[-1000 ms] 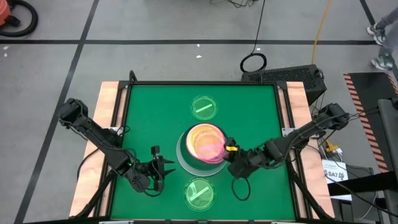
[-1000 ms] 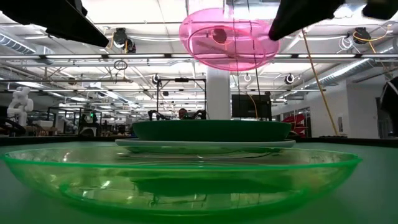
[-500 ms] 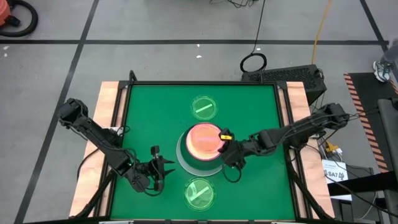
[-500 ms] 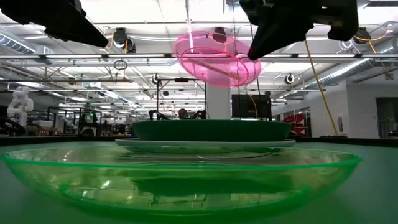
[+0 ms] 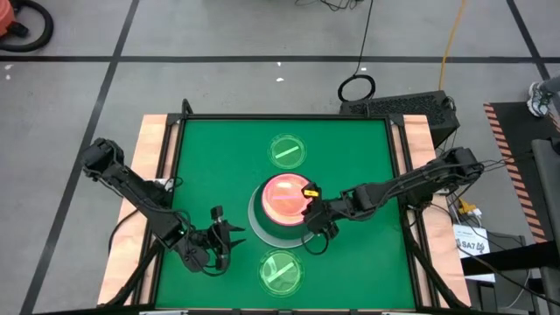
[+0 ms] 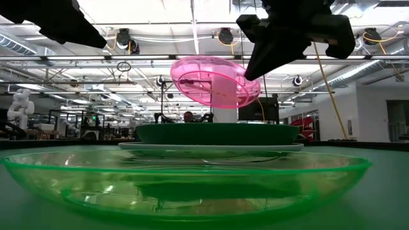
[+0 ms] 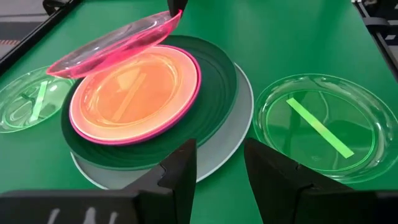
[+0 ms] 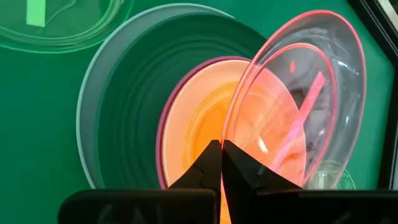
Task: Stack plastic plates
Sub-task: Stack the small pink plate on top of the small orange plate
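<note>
High view, right tool (image 5: 308, 208) pinching pink plate (image 6: 211, 82) over stack (image 5: 259, 223), left tool (image 5: 220, 241) spread

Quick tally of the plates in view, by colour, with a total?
Translucent green plastic plates: 2
Pale mint-white large plate: 1
Dark green large plate: 1
Bright pink plate: 1
Orange plate: 1
Translucent pink plate, held by the right gripper: 1
Total: 7

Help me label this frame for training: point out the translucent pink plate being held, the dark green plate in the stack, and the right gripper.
translucent pink plate (image 7: 112, 43), left wrist view, middle of its tilted underside.
dark green plate (image 7: 217, 81), left wrist view, bare rim.
right gripper (image 8: 221, 148), right wrist view, fingertips pinching the pink plate's edge.
</note>
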